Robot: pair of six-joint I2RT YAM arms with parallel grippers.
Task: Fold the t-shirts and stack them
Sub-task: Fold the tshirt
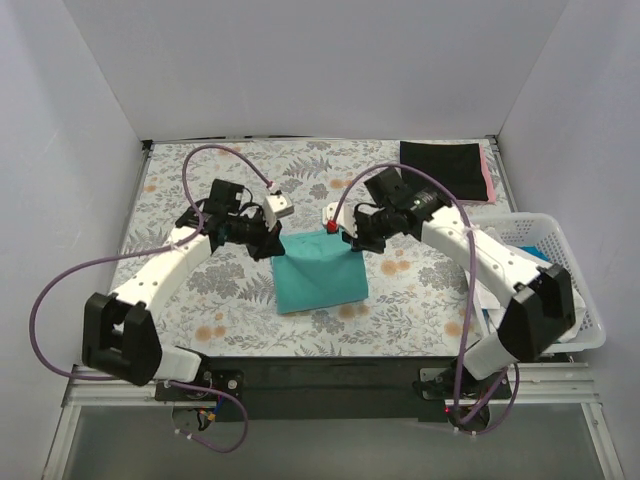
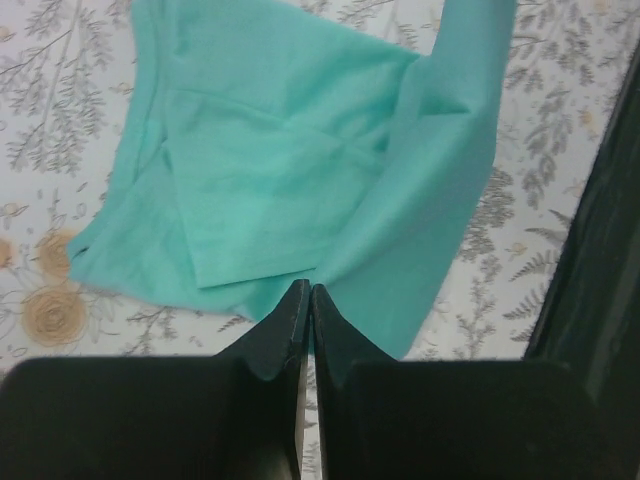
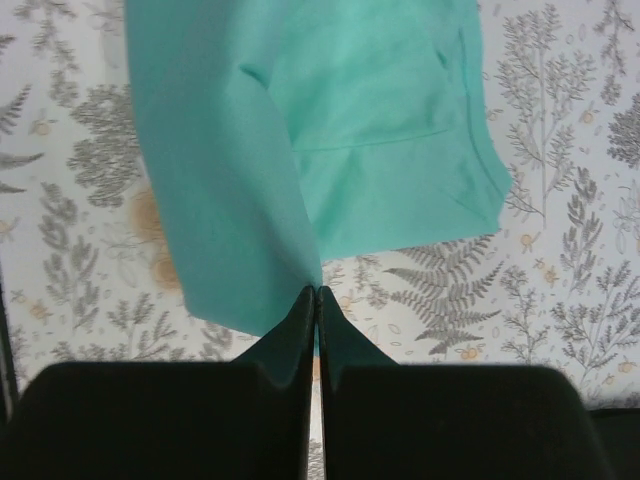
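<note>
1. Your left gripper [image 1: 268,243] is pinched tight on the left end of a lifted edge of the teal-green t-shirt [image 1: 318,272]. In the left wrist view its fingers [image 2: 285,335] press together with the cloth caught at their tips.
2. Your right gripper [image 1: 352,238] is pinched tight on the right end of that edge. In the right wrist view its fingers [image 3: 345,340] are closed on the cloth too.
3. The shirt is in the middle of the table. One edge of it is held up between the two grippers. Its near edge, at 6 o'clock, lies on the floral cloth [image 1: 200,290].
4. You have bare floral cloth at 9 o'clock and at 12 o'clock. White walls [image 1: 60,150] stand on the left, far and right sides.
5. The white basket [image 1: 585,300] sits at 3 o'clock, just beside your right arm.
6. A black t-shirt [image 1: 440,160] lies flat at 1 o'clock, well apart from the grippers.
7. Only a thin pink edge [image 1: 487,175] shows beside the black t-shirt.
8. Your right arm covers part of the basket, and you cannot tell what is inside.
9. Both wrist views cut the shirt off at the top. A dark band at 3 o'clock in the left wrist view is too blurry to name.
</note>
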